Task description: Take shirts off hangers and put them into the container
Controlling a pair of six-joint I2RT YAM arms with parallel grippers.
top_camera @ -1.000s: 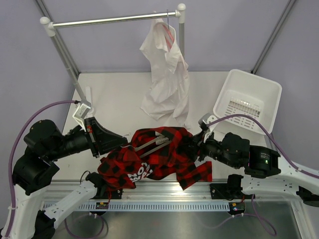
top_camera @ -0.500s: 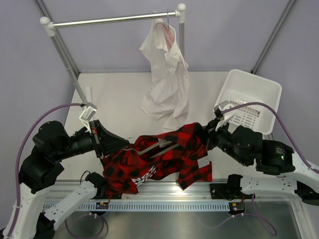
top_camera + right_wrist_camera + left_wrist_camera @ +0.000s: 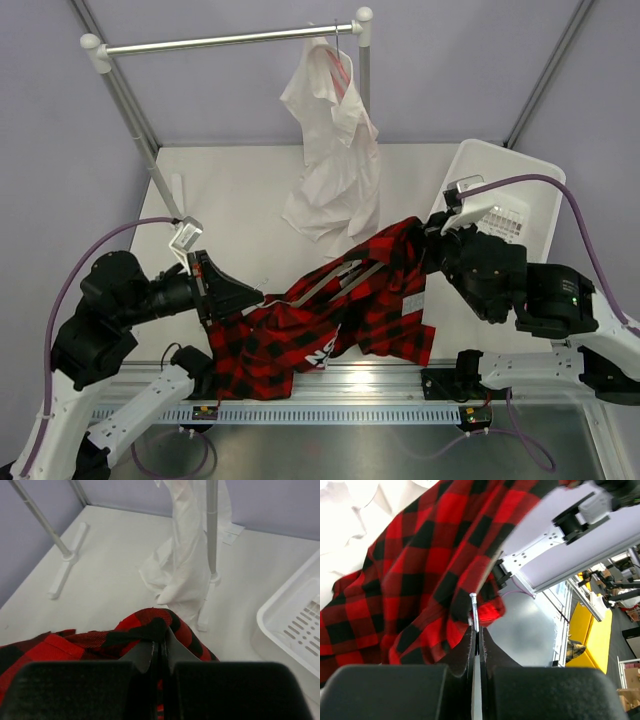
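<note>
one fold of plaid shirt clamped between right gripper jaws

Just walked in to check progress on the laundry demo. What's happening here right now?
The left gripper is shut on the metal hook of the grey-brown hanger. The right gripper is shut on the plaid shirt, which stretches between the two with the hanger partly inside it. The white shirt hangs on the pink hanger from the rail. No shirt shows in the basket.
</note>
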